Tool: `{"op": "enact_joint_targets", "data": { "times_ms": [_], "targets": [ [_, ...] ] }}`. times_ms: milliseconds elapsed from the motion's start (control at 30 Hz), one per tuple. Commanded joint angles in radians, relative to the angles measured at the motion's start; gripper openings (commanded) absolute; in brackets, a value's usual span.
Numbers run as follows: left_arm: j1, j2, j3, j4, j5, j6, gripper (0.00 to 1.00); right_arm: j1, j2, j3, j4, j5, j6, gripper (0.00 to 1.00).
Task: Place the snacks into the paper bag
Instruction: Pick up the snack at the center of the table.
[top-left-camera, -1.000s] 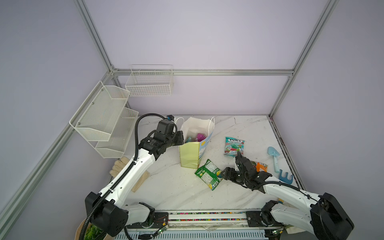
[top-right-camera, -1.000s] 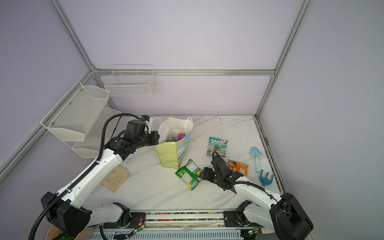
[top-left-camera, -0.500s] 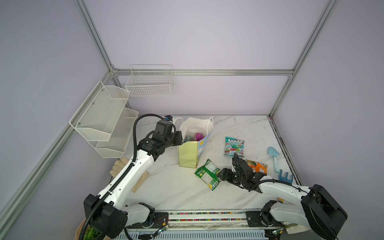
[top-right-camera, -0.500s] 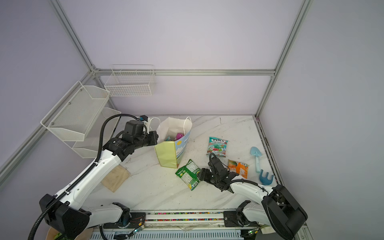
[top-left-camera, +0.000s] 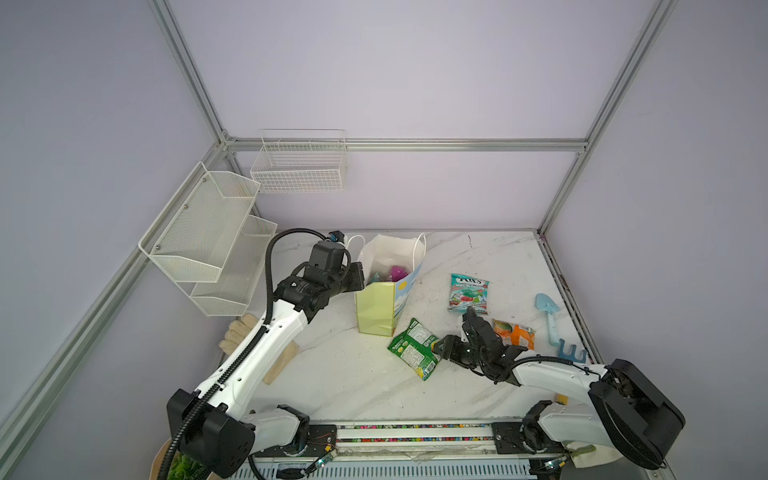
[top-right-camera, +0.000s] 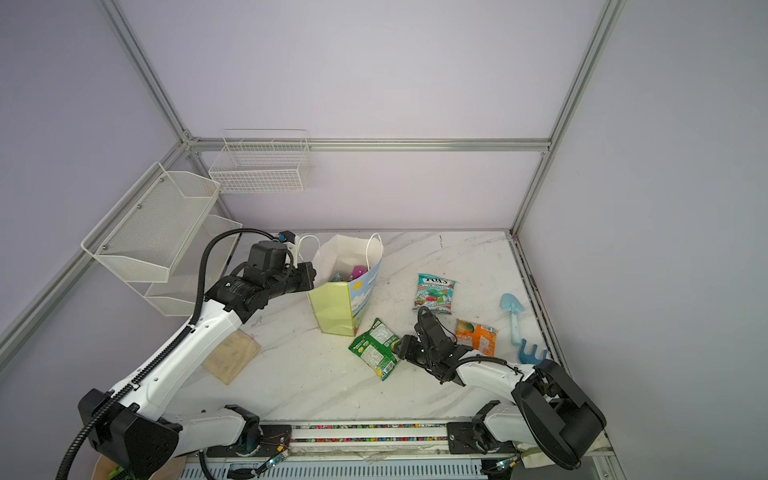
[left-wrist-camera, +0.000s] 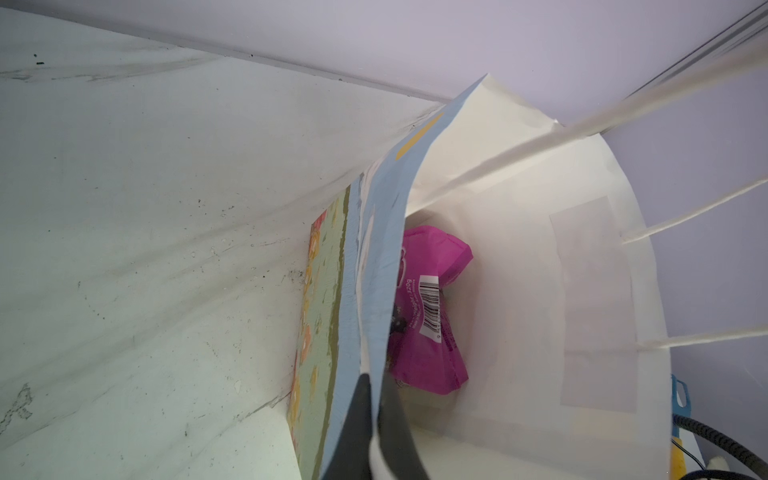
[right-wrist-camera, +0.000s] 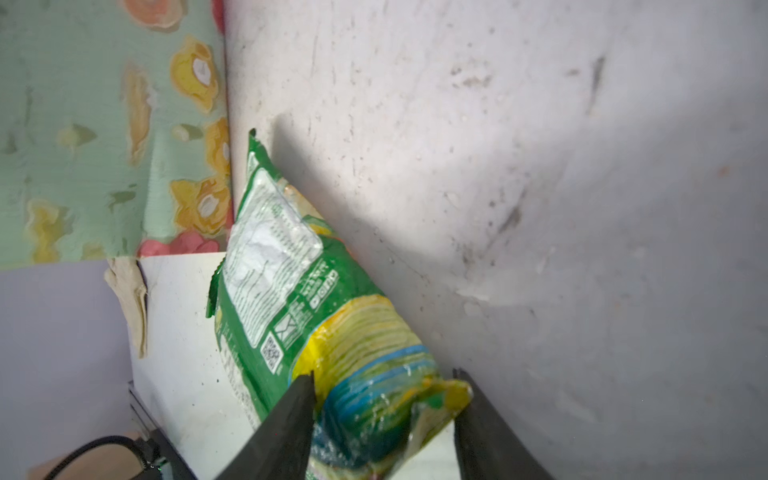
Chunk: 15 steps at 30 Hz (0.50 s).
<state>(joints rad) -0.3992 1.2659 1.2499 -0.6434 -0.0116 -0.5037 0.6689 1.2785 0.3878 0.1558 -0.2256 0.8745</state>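
Note:
The paper bag (top-left-camera: 376, 309) stands open at the middle of the table, with a purple packet (left-wrist-camera: 428, 316) inside it. My left gripper (left-wrist-camera: 376, 415) is shut on the bag's blue-printed wall near the rim; it also shows in a top view (top-right-camera: 311, 276). The green packet (top-left-camera: 413, 348) lies just in front of the bag. My right gripper (right-wrist-camera: 384, 382) has its two fingers pressed on either side of that packet's near end (right-wrist-camera: 299, 291). A teal FOX'S packet (top-left-camera: 468, 293) and an orange packet (top-left-camera: 514, 334) lie flat to the right, behind the right arm.
A light blue toy shovel (top-left-camera: 547, 309) and a blue rake (top-left-camera: 571, 353) lie along the table's right edge. White wire baskets (top-left-camera: 299, 166) hang on the back and left walls. A pale glove (top-left-camera: 237, 332) lies under the left arm.
The right gripper has shifted slightly left at the green packet's end, and its jaws have narrowed onto it. The left gripper keeps its hold on the bag.

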Motion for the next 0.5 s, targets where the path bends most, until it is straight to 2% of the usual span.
{"op": "enact_joint_targets", "data": {
  "times_ms": [0, 133, 233, 267, 467],
  "targets": [
    [0.011, -0.045, -0.023, 0.096, -0.005, 0.007, 0.00, 0.007, 0.011, -0.020, -0.004, 0.018, 0.021, 0.41],
    [0.014, -0.046, -0.024, 0.095, -0.003, 0.005, 0.00, 0.007, 0.001, -0.023, -0.007, 0.030, 0.024, 0.22],
    [0.015, -0.049, -0.023, 0.096, -0.002, 0.005, 0.00, 0.007, -0.016, -0.021, -0.010, 0.037, 0.026, 0.03],
    [0.016, -0.048, -0.025, 0.095, -0.003, 0.005, 0.00, 0.007, -0.024, -0.020, -0.012, 0.039, 0.025, 0.00],
    [0.019, -0.053, -0.029, 0.096, -0.001, 0.005, 0.00, 0.006, -0.105, -0.004, -0.053, 0.057, 0.021, 0.00]
  ]
}}
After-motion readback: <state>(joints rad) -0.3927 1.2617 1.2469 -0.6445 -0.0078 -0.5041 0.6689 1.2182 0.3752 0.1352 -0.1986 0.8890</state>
